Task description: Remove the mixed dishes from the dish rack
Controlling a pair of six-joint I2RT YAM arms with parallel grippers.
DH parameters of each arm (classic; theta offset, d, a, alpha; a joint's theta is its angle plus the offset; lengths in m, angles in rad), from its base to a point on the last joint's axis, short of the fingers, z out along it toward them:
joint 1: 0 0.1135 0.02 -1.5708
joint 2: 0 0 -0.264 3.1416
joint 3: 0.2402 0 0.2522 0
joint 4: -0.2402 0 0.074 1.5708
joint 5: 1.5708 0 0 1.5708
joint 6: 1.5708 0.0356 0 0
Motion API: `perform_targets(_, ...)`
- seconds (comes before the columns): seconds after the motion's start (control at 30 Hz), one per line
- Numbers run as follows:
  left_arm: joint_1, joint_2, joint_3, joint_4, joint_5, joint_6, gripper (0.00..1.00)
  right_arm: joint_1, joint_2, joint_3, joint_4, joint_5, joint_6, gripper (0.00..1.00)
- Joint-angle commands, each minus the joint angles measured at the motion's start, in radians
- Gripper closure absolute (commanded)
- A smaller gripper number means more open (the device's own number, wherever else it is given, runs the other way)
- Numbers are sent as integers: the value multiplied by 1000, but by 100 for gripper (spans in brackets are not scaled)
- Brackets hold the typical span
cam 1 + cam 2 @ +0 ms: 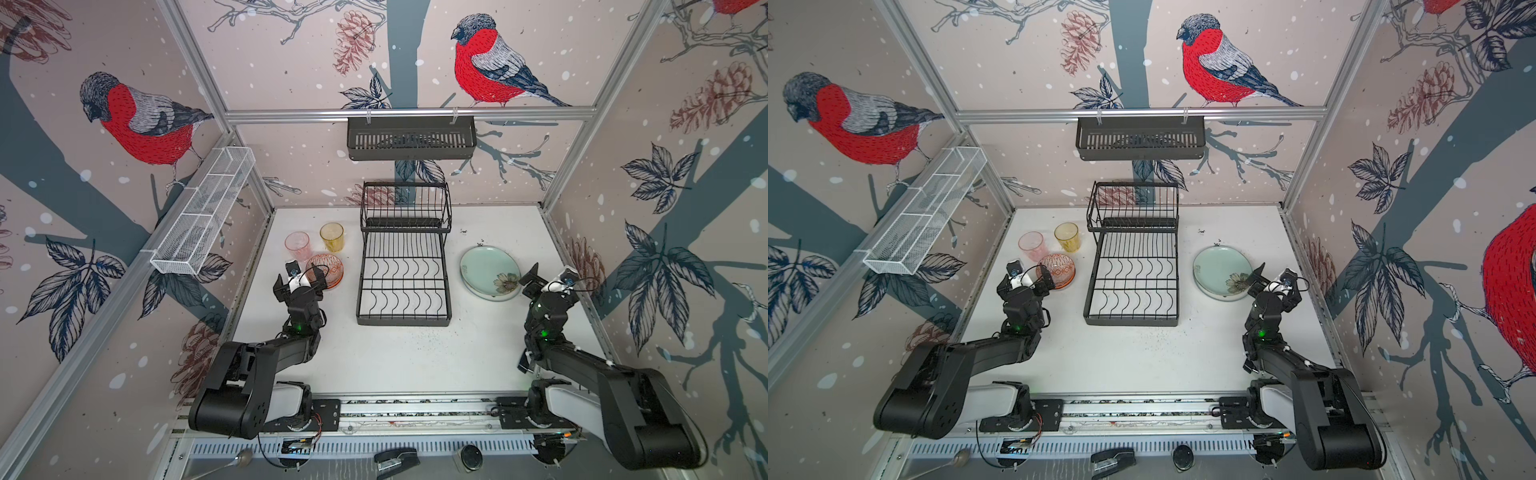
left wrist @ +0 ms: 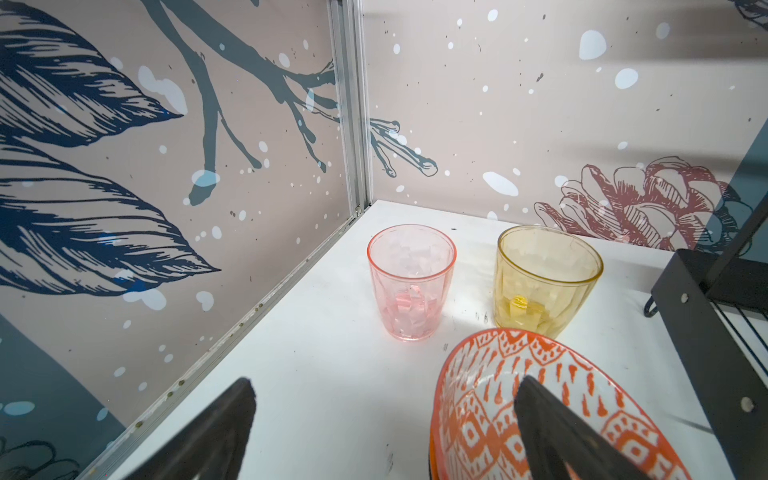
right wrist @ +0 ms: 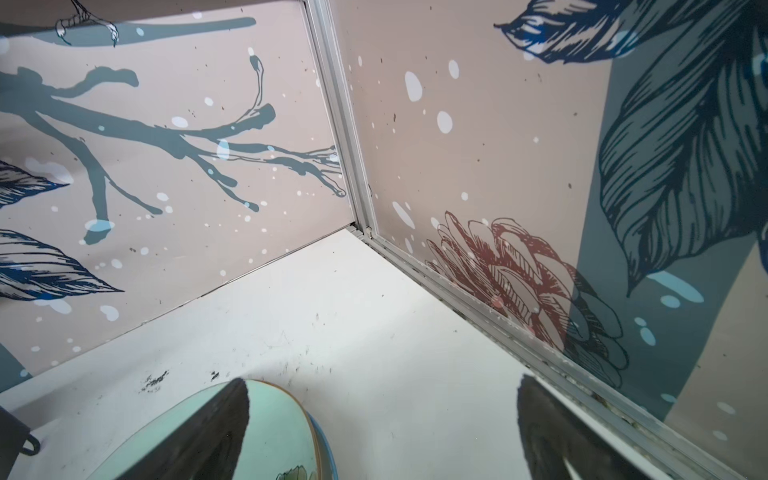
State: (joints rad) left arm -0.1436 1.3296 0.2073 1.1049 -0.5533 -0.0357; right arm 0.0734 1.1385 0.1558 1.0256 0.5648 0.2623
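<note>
I am viewing the rack (image 1: 403,321) at the middle of the table (image 1: 415,365). Both tiers are showing bare wire in both top views, and I am finding no dish in it.

Dishes, placed relative to the rack:
- Left of the rack: the pink tumbler (image 1: 297,245) and the amber tumbler (image 1: 332,237) are standing upright, the amber one nearer the rack. The bowl (image 1: 328,268) is sitting just in front of them. The left wrist view is showing a second rim under it, so I am treating it as a stack.
- Right of the rack: the plates (image 1: 486,270) are lying flat, stacked.

The left gripper (image 1: 299,277) is hanging at the side of the bowl away from the rack, jaws spread wide and holding nothing. One finger is overlapping the bowl in the wrist view. The right gripper (image 1: 550,282) is hanging at the plates' side away from the rack, jaws likewise spread and empty, one finger over the plate rim.

I am judging the unloading to be at its closing step, with retreat pending. The next move is calling for each gripper to pull back from where it is, already clear above the rims, so that no finger is dragging a dish.
</note>
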Motion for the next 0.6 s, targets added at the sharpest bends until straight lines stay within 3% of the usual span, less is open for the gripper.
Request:
perform_targets(0.0, 7, 24, 0, 111, 0, 19, 3, 4, -16, -4, 32, 38, 6, 1)
perform_targets(0.17, 13, 73, 33, 93, -5, 11, 3, 4, -40, -33, 27, 58, 1, 1)
perform_targets(0.57, 36, 146, 57, 93, 12, -11, 3, -3, 87, 0, 86, 41, -41, 1)
